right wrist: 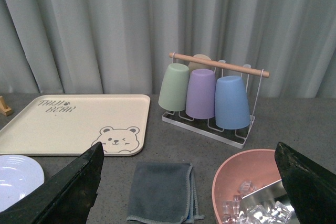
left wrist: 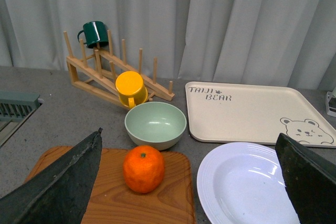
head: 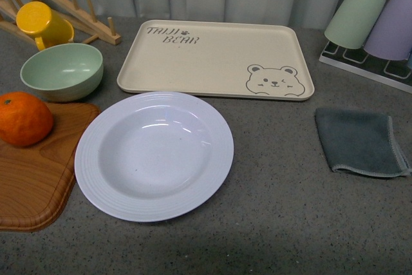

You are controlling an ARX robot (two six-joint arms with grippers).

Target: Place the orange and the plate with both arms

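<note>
The orange (head: 24,118) rests on a wooden cutting board (head: 38,185) at the left; the left wrist view also shows the orange (left wrist: 144,168). The white plate (head: 96,159) lies on the counter beside the board, in front of the beige bear-print tray (head: 212,56). Neither arm appears in the front view. My left gripper (left wrist: 191,182) hangs open above and short of the orange and the plate (left wrist: 210,182), its dark fingers (left wrist: 63,187) wide apart with nothing between them. My right gripper (right wrist: 189,187) is open too, over a grey cloth (right wrist: 160,190).
A pale green bowl (head: 62,71), a yellow cup (head: 42,24) and a wooden rack (head: 77,4) stand at the back left. The grey cloth (head: 360,141) and a rack of upturned cups (head: 373,20) are at the right. A pink bowl with ice (right wrist: 247,192) sits near the right gripper.
</note>
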